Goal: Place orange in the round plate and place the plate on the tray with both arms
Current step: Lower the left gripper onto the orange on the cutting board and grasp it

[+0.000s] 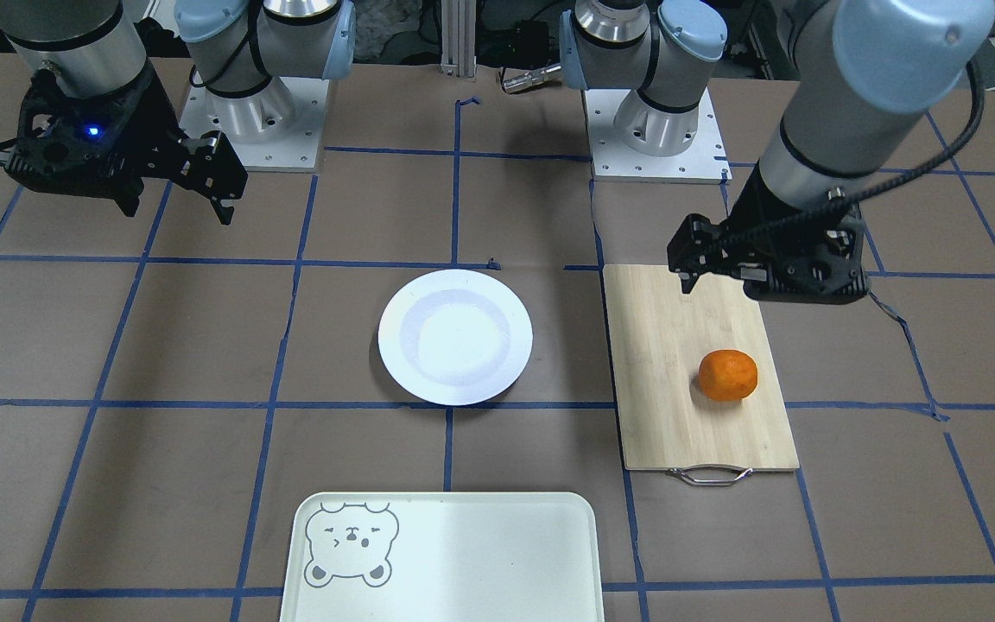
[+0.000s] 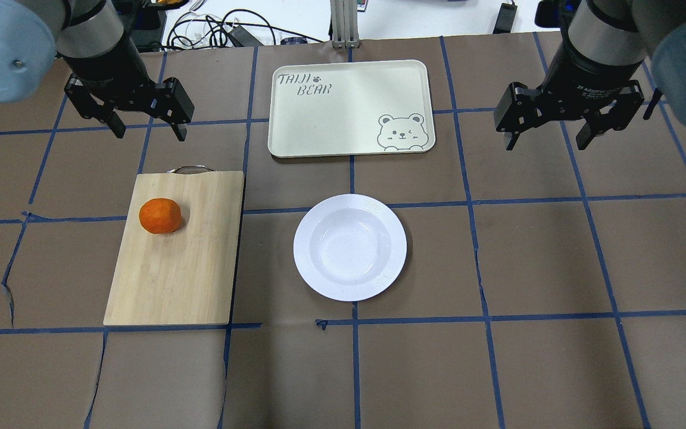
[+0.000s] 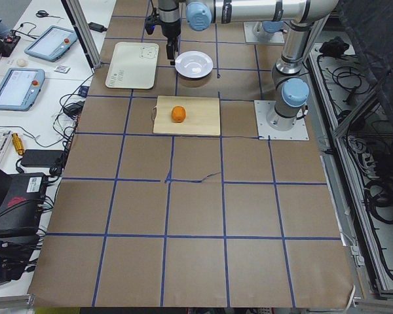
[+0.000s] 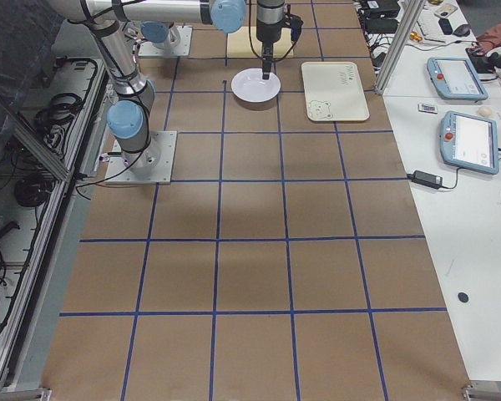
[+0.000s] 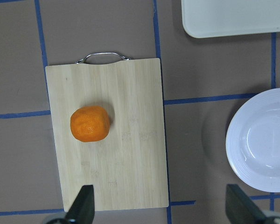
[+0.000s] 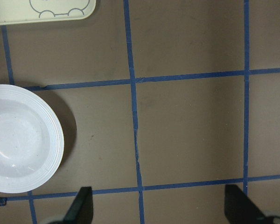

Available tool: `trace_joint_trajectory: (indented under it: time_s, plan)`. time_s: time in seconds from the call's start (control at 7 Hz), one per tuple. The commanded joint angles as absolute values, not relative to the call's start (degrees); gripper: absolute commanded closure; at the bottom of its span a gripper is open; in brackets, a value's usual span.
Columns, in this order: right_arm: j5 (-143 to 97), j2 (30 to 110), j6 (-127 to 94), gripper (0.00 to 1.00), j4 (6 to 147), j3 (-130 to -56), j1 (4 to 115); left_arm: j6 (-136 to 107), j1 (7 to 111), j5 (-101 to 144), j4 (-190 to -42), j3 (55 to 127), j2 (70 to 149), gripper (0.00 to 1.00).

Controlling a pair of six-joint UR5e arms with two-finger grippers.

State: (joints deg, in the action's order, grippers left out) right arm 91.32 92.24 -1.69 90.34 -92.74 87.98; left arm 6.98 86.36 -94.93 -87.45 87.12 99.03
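The left gripper (image 2: pixel 150 130) — fingers spread, empty, like the right gripper (image 2: pixel 545 142) — probably needed centring over the orange (image 2: pixel 160 215) before descending.

One orange (image 2: pixel 160 215). One plate (image 2: pixel 350 247). One tray (image 2: pixel 343 113). One board (image 2: pixel 182 268). Two arms, the left arm (image 2: pixel 96 42) and the right arm (image 2: pixel 602 36). Two grippers, the left gripper (image 2: pixel 150 134) and the right gripper (image 2: pixel 545 145), with two fingers (image 2: pixel 117 124) each, four in all. Orange and board lie nearer the left fingers. Plate and tray lie between the two pairs.
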Motion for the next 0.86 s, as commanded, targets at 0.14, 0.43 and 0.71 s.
trace_joint_trajectory:
  time_s: [0.14, 0.43, 0.71]
  plan:
    - [91.3, 92.2, -2.0, 0.00, 90.7, -92.8, 87.9, 8.6, 80.5, -100.8, -68.4, 99.6, 107.8, 0.00]
    - [91.3, 92.2, -2.0, 0.00, 90.8, -92.8, 87.8, 13.3, 79.6, -100.5, -68.2, 101.0, 111.3, 0.03]
    - [91.3, 92.1, -2.2, 0.00, 90.4, -92.8, 87.8, 15.2, 78.6, -99.0, -68.3, 101.8, 113.2, 0.18]
